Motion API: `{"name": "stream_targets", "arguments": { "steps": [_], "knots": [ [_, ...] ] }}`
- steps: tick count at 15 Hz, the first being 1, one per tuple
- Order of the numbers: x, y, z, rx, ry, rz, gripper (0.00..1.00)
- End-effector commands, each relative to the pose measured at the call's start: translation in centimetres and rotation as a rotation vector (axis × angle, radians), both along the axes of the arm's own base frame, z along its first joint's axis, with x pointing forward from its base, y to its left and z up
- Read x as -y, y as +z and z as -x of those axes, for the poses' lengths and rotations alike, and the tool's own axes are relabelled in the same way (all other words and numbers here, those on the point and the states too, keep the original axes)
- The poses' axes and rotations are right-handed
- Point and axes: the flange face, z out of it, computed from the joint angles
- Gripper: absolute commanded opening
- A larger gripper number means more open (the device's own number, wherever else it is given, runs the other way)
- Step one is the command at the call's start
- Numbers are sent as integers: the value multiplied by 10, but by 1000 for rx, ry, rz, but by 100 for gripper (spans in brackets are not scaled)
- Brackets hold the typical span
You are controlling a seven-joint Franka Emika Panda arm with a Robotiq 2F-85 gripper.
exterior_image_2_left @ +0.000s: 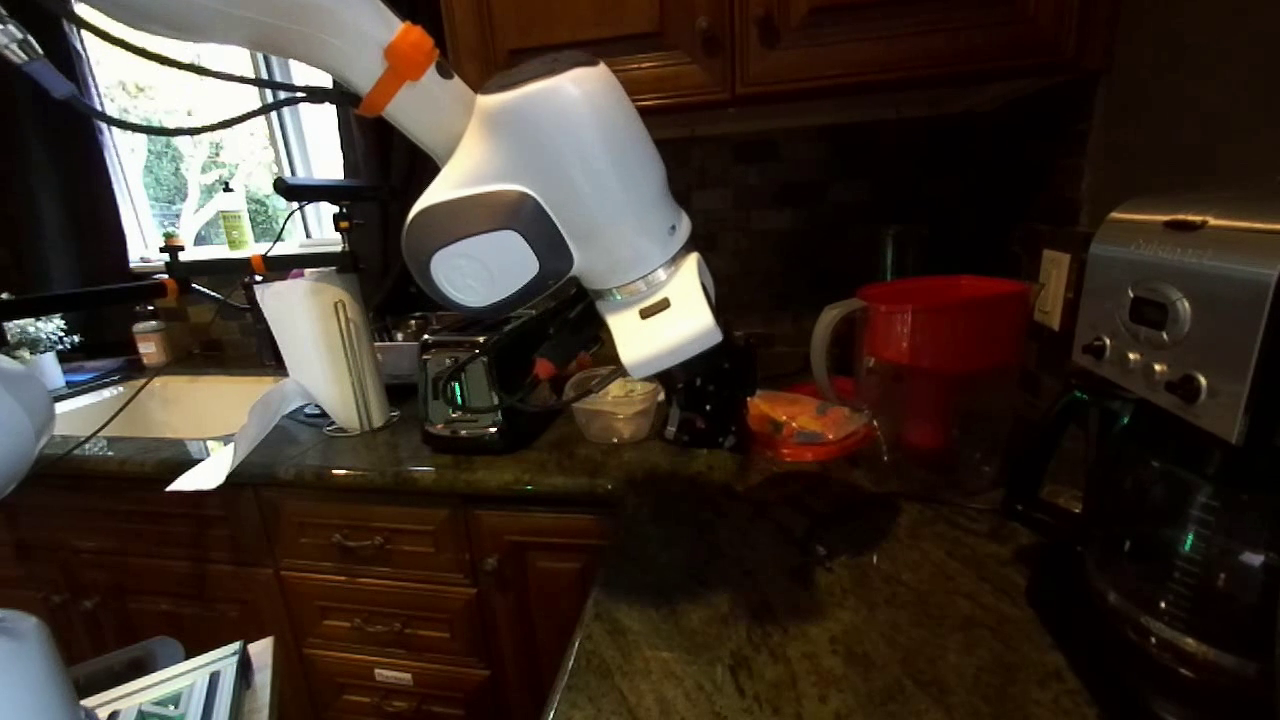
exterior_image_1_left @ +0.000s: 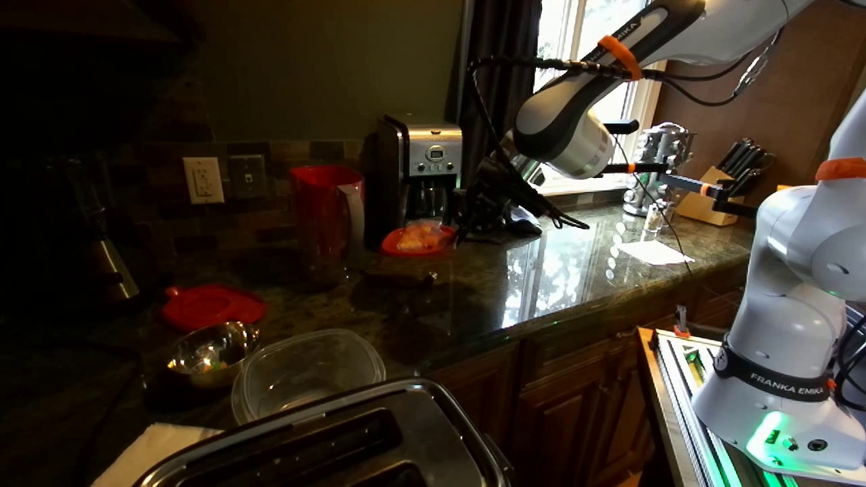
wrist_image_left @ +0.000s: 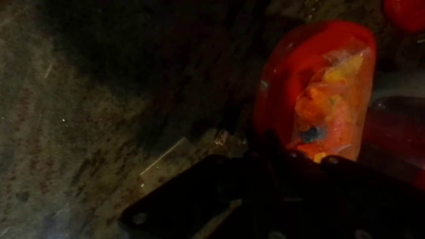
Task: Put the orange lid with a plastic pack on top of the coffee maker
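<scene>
Flat orange-red plastic lid (wrist_image_left: 287,88) bearing a crinkly clear plastic pack (wrist_image_left: 328,111), apparently held above the dark stone table (exterior_image_1_left: 467,274), apart from the boxy black-and-silver coffee maker (exterior_image_1_left: 427,159). End effector (wrist_image_left: 269,151): closed on the lid's rim. Lid presumably light, stiff, slick; rim best gripped level, lest the soft pack slide.

wrist view downward onto countertop (wrist_image_left: 96,111)
</scene>
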Motion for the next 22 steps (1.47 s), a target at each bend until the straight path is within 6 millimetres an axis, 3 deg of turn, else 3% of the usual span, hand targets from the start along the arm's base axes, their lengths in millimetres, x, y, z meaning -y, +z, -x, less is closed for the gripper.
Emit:
{"name": "stream_targets", "arguments": {
  "steps": [1, 10, 22],
  "knots": [
    [17, 33, 8, 78, -49, -5, 2],
    [49, 102, 26, 177, -119, 39, 2],
    [89, 213, 11, 229, -326, -128, 2]
  ]
}}
